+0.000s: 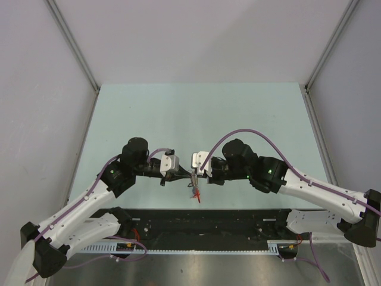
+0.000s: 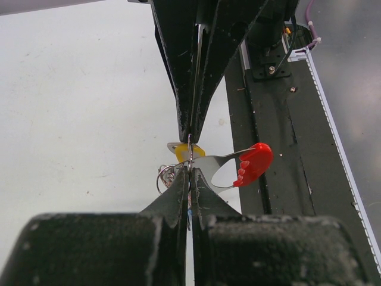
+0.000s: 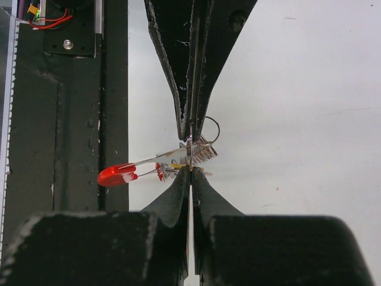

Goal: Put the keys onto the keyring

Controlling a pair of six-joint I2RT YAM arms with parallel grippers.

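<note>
Left gripper [image 2: 189,174], clamped shut, pinches the thin metal keyring [image 2: 165,174] (its red curved end piece [image 2: 256,162] hangs aside); right gripper [image 3: 189,174], tip to tip with it, is closed on a thin silver metal piece [image 2: 184,152], above the pale table's [image 1: 178,113] near edge, midway along.

Lighting bright, even and diffuse; shadows faint. Wrist views: lower frame blurred and out of focus, centre sharp.

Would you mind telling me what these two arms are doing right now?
The left gripper and right gripper meet tip to tip, both shut. The left seems to pinch the thin metal keyring with its grey strap and red end piece; the right seems to pinch a thin silver metal piece against it.
</note>
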